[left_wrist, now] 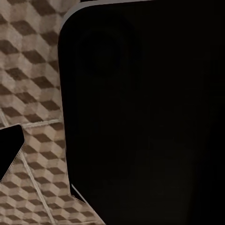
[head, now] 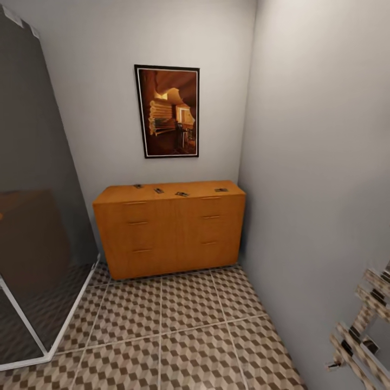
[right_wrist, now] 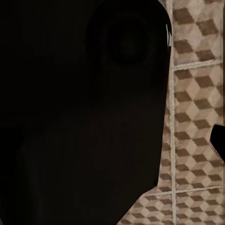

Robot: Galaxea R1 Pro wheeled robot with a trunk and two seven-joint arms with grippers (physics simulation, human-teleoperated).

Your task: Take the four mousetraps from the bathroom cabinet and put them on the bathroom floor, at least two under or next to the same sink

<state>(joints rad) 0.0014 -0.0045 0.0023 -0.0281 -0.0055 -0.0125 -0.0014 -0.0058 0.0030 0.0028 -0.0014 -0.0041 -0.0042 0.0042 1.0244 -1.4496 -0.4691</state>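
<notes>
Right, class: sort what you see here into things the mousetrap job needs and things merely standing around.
Needed:
- four mousetraps on top of the cabinet
- cabinet
- tiled floor

Standing around:
- framed picture on the wall
- shower screen
- towel rail

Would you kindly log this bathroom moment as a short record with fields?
place: corner of a tiled room, seen from the head camera
cabinet: orange-brown, drawers shut, against the back wall
mousetraps: four on the cabinet top, in a rough row
floor: cube-pattern tiles, no trap on it yet
picture: framed, on the wall above the cabinet
shower screen: dark glass at the view's left
towel rail: on the wall at the view's right
</notes>
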